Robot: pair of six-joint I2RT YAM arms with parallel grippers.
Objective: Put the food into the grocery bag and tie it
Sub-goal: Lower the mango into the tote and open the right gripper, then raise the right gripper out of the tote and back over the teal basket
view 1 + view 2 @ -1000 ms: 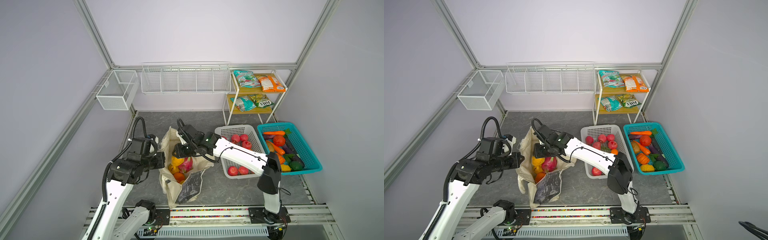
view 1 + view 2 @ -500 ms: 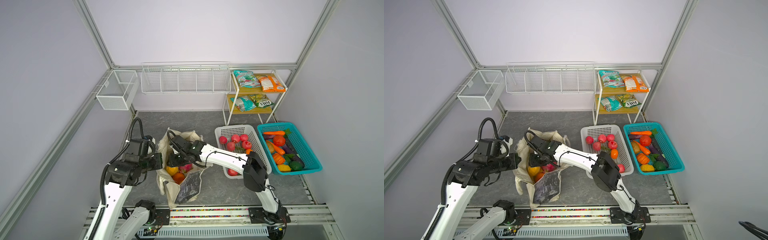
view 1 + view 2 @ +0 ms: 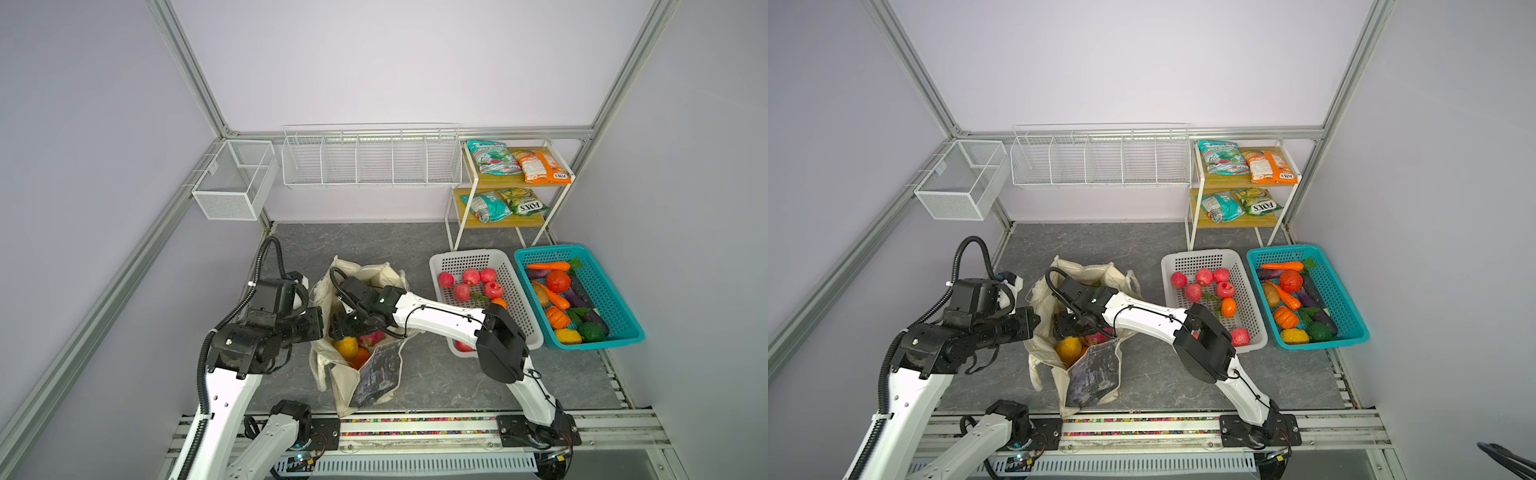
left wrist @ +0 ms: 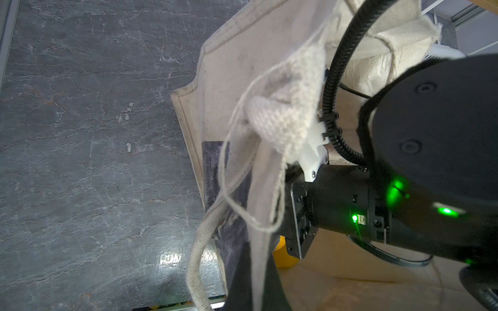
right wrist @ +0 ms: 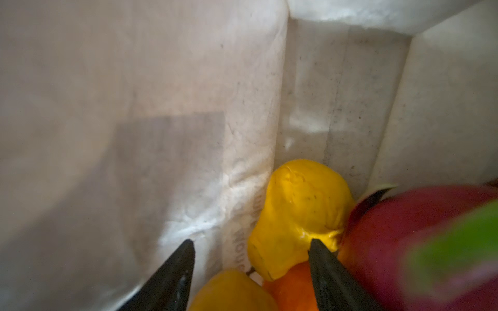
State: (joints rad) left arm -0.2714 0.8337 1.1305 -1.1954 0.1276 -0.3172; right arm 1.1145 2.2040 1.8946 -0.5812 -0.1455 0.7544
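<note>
The bag [image 3: 376, 272] stands on the grey table [image 3: 436, 374], just left of the white basket [image 3: 465, 262]. Its mouth is open and its dark panel [image 3: 376, 374] faces the front rail.

The left gripper [image 3: 318, 325] sits at the bag's left rim, jaws pressed together, and the cloth there is drawn up to it. In the left wrist view the bag wall and a cream handle [image 4: 196, 269] hang right before the lens, the dark fingers showing at the bottom edge.

The right gripper [image 3: 344, 326] reaches across the middle and down into the bag's mouth. In the right wrist view its dark fingers [image 5: 183, 269] are spread and pinch nothing. The yellow pear [image 5: 296, 210] lies at the bag's bottom just past the tips, against the cream wall.

The rest of the food is in there too:
- The dragon fruit [image 5: 398, 242] lies beside the pear, blurred, with a green tip close to the lens.
- The orange [image 5: 292, 288] sits under the pear.
- A yellow-orange fruit [image 5: 231, 292] lies next to the orange.

In both top views the yellow-orange fruit [image 3: 1068, 349] and a sliver of pink show through the mouth, partly covered by the right arm.
</note>
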